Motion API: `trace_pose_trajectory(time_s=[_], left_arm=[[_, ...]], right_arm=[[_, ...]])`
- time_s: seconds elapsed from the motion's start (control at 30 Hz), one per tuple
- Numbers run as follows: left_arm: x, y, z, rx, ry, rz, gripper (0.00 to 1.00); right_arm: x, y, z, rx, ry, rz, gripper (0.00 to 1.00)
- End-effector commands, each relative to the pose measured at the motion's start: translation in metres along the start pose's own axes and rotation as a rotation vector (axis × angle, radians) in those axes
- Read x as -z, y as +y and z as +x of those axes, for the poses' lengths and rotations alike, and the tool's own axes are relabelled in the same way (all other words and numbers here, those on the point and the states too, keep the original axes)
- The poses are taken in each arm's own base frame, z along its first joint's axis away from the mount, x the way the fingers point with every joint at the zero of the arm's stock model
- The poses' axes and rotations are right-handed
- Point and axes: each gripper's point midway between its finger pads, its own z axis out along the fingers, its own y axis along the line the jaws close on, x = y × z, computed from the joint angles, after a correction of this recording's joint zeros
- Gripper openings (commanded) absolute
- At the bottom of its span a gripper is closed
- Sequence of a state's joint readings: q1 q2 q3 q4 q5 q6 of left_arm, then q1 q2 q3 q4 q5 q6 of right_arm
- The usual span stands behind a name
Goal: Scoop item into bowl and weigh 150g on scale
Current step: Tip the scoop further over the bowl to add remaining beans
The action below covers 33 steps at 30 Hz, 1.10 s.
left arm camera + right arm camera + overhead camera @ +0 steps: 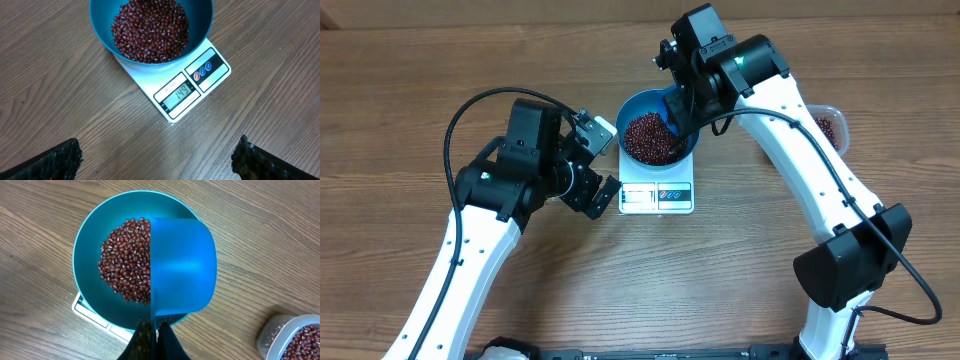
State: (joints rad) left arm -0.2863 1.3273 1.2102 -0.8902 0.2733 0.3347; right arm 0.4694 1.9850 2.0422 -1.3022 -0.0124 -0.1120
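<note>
The beans (125,265) are heaped in the bowl (85,245), which is set on the scale (150,82) (its display (177,94) reads 149). The scoop (182,265) is held over the bowl, clamped by its handle in the right gripper (155,340) — the left gripper (604,162) is spread wide beside the scale.

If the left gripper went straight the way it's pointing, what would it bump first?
Probably the scale, at its display edge, just ahead of the open left gripper; depth is unclear, so it might touch the table first.
</note>
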Motion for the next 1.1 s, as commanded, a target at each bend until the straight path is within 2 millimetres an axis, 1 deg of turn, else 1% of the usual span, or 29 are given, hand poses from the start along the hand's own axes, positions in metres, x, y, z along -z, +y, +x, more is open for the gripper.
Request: trace_pose_trajectory(time_s=[0.0, 0.2, 0.33, 1.07], left_arm=[[-0.0032, -0.0028, 0.0009, 0.018, 0.005, 0.018, 1.0], [-0.0032, -0.0028, 0.0009, 0.018, 0.005, 0.018, 1.0], [-0.0032, -0.0028, 0.0009, 0.018, 0.005, 0.018, 1.0], [-0.0032, -0.0029, 0.0009, 0.018, 0.004, 0.018, 1.0]], right_arm=[[0.0297, -0.002, -0.0138, -0.002, -0.087, 0.022, 0.04], [0.0297, 0.0002, -0.0149, -0.002, -0.092, 0.009, 0.04], [0.0299, -0.003, -0.0163, 0.001, -0.097, 0.027, 0.04], [0.0301, -0.0028, -0.0181, 0.059, -0.104, 0.029, 0.04]])
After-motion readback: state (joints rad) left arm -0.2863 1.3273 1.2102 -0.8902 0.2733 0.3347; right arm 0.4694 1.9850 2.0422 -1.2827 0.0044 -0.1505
